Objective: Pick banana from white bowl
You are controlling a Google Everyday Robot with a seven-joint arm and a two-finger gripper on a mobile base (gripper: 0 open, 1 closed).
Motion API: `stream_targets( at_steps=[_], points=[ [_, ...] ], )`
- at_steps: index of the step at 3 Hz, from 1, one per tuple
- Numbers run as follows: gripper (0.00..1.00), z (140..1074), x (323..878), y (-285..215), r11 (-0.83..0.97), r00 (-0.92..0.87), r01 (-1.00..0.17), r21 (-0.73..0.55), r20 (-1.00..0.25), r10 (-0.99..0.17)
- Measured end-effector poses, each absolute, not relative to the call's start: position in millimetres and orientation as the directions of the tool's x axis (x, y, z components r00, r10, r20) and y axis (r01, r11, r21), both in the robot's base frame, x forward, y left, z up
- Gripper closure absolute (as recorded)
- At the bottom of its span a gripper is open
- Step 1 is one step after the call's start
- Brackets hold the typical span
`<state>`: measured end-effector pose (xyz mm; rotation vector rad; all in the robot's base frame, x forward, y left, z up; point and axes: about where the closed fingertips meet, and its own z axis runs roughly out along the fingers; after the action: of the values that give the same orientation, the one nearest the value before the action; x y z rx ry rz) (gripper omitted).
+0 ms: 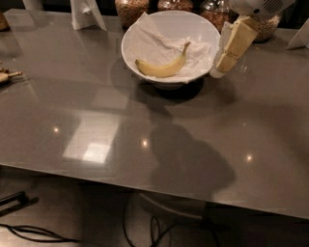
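While gripper (218, 71) beside bowl (193, 23), yellow banana (161, 70)

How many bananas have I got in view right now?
1. The banana lies on the crumpled paper inside the white bowl, stem toward the right. The claw hangs beside the bowl's right rim, outside it. More could hide under the paper.

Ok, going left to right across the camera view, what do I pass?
White folded stand → curved yellow banana in the round white bowl → cream robot gripper beside the bowl's right rim.
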<state>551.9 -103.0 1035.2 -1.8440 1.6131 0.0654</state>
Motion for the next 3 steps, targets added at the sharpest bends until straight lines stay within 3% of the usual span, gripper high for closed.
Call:
stream_targets(
  at_steps=[3],
  points=[
    [0.0,1051.6,626.7,-70.9,-0.176,0.495,-0.76,-0.626,-0.381,-0.781]
  ],
)
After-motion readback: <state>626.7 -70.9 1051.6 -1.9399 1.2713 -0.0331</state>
